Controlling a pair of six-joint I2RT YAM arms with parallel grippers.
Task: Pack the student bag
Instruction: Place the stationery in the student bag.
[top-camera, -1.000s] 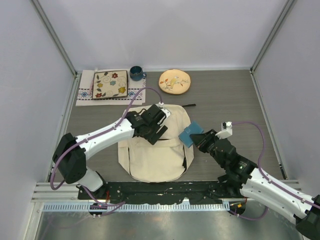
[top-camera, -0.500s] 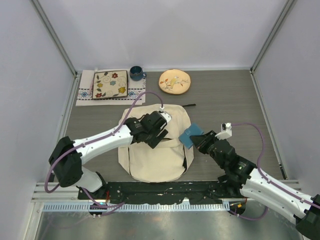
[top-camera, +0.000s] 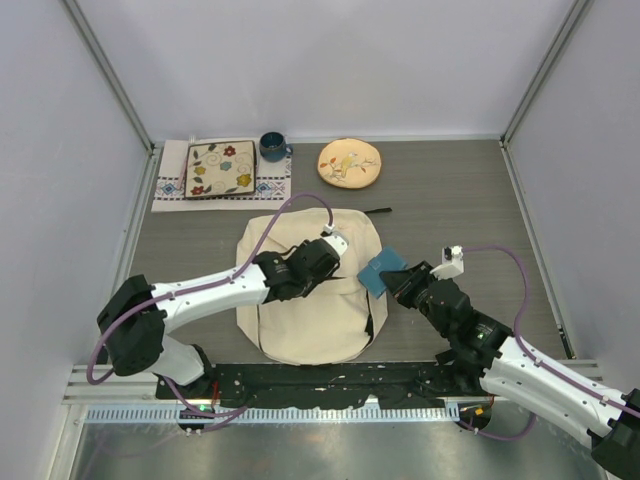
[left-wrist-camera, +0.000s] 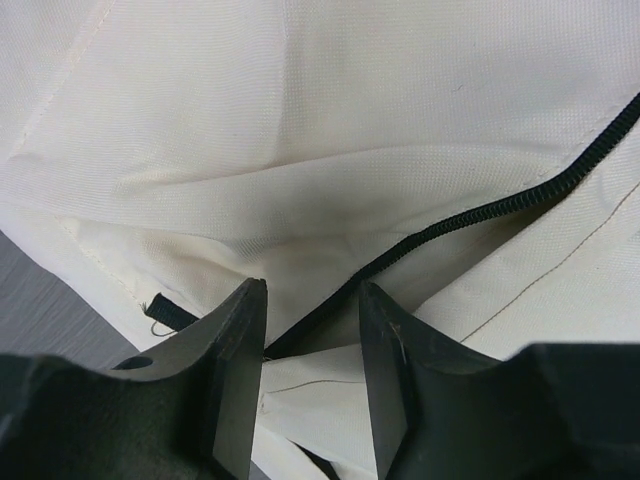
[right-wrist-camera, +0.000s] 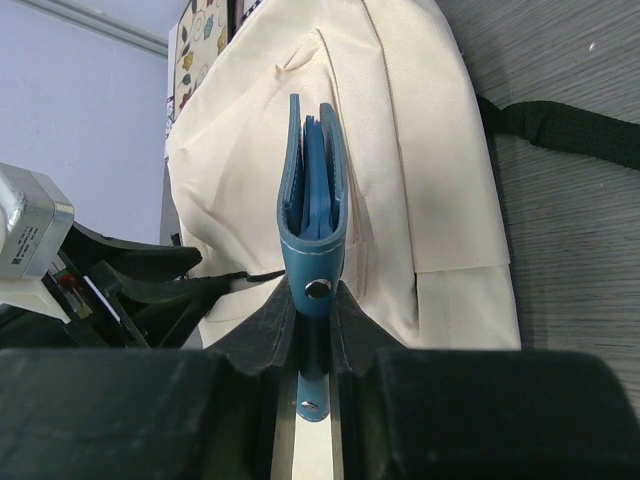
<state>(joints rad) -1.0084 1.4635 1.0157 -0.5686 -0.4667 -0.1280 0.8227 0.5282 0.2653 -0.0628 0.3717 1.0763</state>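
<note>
The student bag (top-camera: 300, 325), a cream backpack, lies flat in the middle of the table. My left gripper (top-camera: 328, 272) is low over the bag's upper middle. In the left wrist view it (left-wrist-camera: 312, 340) is open, its jaws on either side of the black zipper line (left-wrist-camera: 470, 215) and a fold of cream fabric (left-wrist-camera: 300, 90). My right gripper (top-camera: 402, 284) is shut on a blue snap wallet (top-camera: 380, 270) and holds it just off the bag's right edge. In the right wrist view the wallet (right-wrist-camera: 313, 200) stands edge-on between the jaws (right-wrist-camera: 313, 300), with the bag (right-wrist-camera: 410, 150) behind it.
At the back stand a square floral plate on a patterned cloth (top-camera: 221, 168), a blue mug (top-camera: 272, 147) and a round yellowish floral plate (top-camera: 349, 163). A black strap (right-wrist-camera: 570, 130) lies on the table right of the bag. Enclosure walls stand on three sides.
My left gripper has closed partway but barely moved, and is still over the bag's upper middle. The right arm has barely moved.
</note>
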